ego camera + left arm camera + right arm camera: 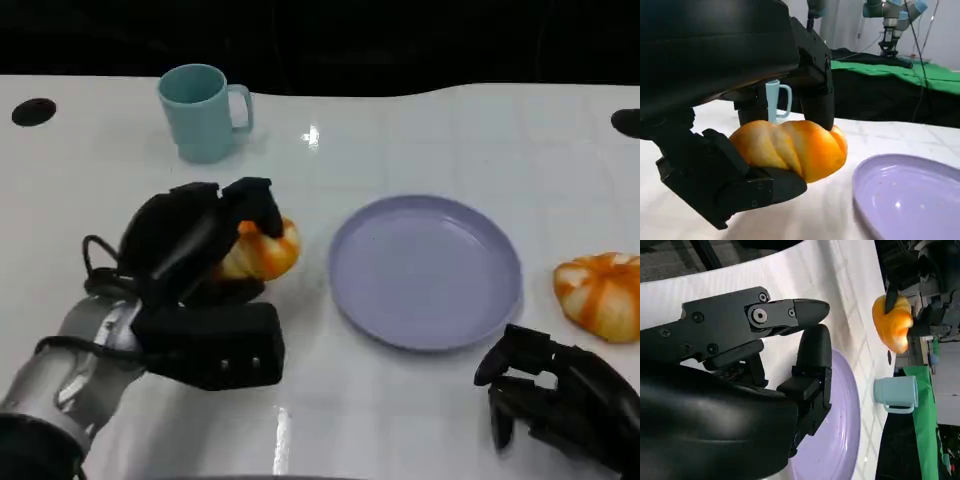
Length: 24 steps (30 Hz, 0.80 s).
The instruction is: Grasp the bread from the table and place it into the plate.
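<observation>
Two pieces of bread lay in the head view. One bread (268, 250) sat at about 9 o'clock of the lilac plate (425, 270), near its rim but outside it, grasped by the left hand (195, 250): the left wrist view showed black fingers (817, 95) pressed on the loaf's top and others cupped beneath it, and whether it still touched the white bench (400, 140) could not be told. A second bread (600, 293) rested on the bench at 3 o'clock of the plate, apart from it. Curled in on nothing, the right hand (560, 395) hovered at 5 o'clock of the plate. A teal mug (203, 112) stood at 11 o'clock. No writing was legible.
</observation>
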{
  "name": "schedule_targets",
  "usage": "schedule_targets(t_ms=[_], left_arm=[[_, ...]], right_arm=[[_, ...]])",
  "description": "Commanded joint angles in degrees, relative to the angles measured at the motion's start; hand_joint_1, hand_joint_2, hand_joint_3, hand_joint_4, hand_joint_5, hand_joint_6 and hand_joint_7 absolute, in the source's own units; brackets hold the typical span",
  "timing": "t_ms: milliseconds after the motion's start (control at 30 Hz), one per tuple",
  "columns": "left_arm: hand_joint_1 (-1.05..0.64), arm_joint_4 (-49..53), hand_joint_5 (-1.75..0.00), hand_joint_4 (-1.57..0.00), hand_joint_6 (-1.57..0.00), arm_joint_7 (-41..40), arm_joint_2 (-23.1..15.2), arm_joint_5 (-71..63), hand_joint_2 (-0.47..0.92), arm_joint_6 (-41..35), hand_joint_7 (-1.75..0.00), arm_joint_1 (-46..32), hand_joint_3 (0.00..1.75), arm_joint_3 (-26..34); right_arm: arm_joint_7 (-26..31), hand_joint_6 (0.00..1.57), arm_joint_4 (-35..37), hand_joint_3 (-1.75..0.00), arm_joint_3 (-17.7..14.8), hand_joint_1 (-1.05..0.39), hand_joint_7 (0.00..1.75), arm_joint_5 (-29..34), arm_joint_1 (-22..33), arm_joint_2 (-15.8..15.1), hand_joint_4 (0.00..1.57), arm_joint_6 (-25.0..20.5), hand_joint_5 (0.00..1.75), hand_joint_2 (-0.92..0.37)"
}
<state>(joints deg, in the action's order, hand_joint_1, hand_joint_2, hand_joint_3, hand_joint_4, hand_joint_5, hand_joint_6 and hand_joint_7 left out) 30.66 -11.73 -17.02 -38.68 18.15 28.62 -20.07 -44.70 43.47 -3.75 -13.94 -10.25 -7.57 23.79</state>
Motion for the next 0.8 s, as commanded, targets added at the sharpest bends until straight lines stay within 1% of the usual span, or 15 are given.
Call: schedule_targets(t_ms=[33,233,333,467,633,700,800], left_arm=[[-0.21,3.89,-1.75,-0.78,-0.59,-3.01,1.60,0.42,0.58,3.02,-1.73,2.54,0.96,-0.43],[-0.20,9.07,-1.75,-0.78,-0.56,-6.16,4.40,-0.92,0.56,5.49,-1.75,6.31,0.97,-2.26],[-0.22,11.12,-1.75,-0.78,-0.57,-6.76,5.49,-1.44,0.58,5.41,-1.75,8.10,0.95,-3.26],[-0.23,14.42,-1.75,-0.79,-0.58,-6.98,8.41,-1.33,0.61,5.56,-1.74,10.90,0.94,-4.94],[-0.22,17.91,-1.75,-0.80,-0.58,-10.11,10.93,-2.42,0.59,5.58,-1.74,13.19,0.97,-6.64],[-0.22,19.65,-1.75,-0.81,-0.57,-11.33,12.42,-3.08,0.58,5.10,-1.75,14.40,0.99,-7.51],[-0.24,21.33,-1.75,-0.81,-0.56,-12.20,13.45,-3.69,0.58,4.74,-1.75,15.48,1.00,-8.16]], right_arm=[[-0.67,0.66,1.21,-0.27,-0.48,-0.53,1.39,0.02,1.05,-0.92,0.67,0.26,1.75,-0.92],[-1.07,0.66,2.59,-0.28,-0.61,-0.54,1.39,0.21,0.76,-0.95,0.67,2.13,1.75,-0.92],[-0.82,0.67,2.73,-0.27,-0.52,-0.53,1.40,0.40,0.73,-1.01,0.67,2.28,1.75,-0.92],[1.11,0.66,1.38,-0.28,0.14,-0.52,1.39,1.89,1.36,-1.32,0.66,1.92,1.74,-0.92],[1.15,0.65,1.48,-0.29,0.33,-0.53,1.39,2.14,1.42,-1.49,0.65,2.67,1.74,-0.92],[1.45,0.66,0.78,-0.29,0.40,-0.53,1.38,2.04,1.66,-1.50,0.65,1.59,1.74,-0.92],[2.03,0.66,-0.21,-0.28,0.54,-0.53,1.38,2.13,2.05,-1.50,0.66,0.60,1.75,-0.92]])
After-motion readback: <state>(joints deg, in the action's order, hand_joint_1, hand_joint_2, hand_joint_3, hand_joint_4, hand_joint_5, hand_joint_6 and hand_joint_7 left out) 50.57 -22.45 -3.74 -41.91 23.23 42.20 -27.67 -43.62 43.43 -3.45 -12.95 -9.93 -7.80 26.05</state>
